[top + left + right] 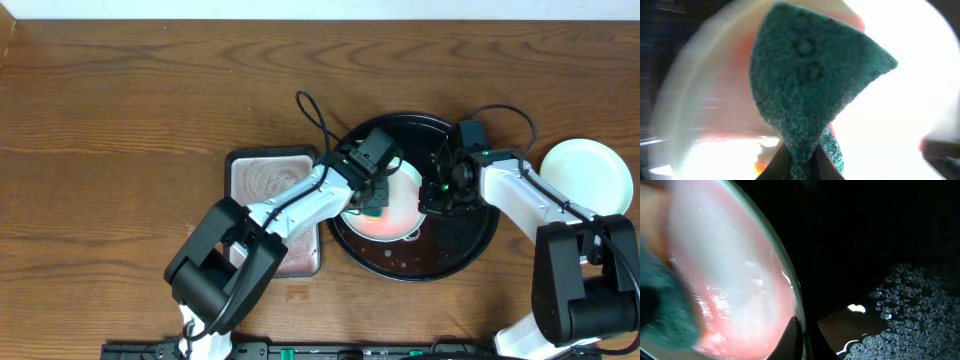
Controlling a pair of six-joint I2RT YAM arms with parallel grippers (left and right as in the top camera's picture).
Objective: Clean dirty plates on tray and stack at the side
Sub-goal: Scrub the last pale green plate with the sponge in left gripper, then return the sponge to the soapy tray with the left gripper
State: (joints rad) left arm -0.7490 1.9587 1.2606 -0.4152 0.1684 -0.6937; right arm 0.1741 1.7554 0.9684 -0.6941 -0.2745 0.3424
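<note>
Pinching green sponge (805, 85) tight in left gripper (372, 203), pressing it onto smeared plate (392, 222) lying in black tray (470, 240). Clamping that plate's rim with right gripper (801, 339). Judging plate as light, stiff, wet and slippery, likely breakable; favouring raised rim for any hold, not slick face. Noting droplets glistening on tray floor. Logging clean plate (585, 175) resting on wood tabletop (120, 120) at right, silver pan (268, 175) just left of tray; judging room enough beside clean plate for stacking.

Robot lab bench: wood-grain tabletop (120, 100), left arm (290, 205) and right arm (520, 190), black tray (470, 245), silver pan (270, 175).
</note>
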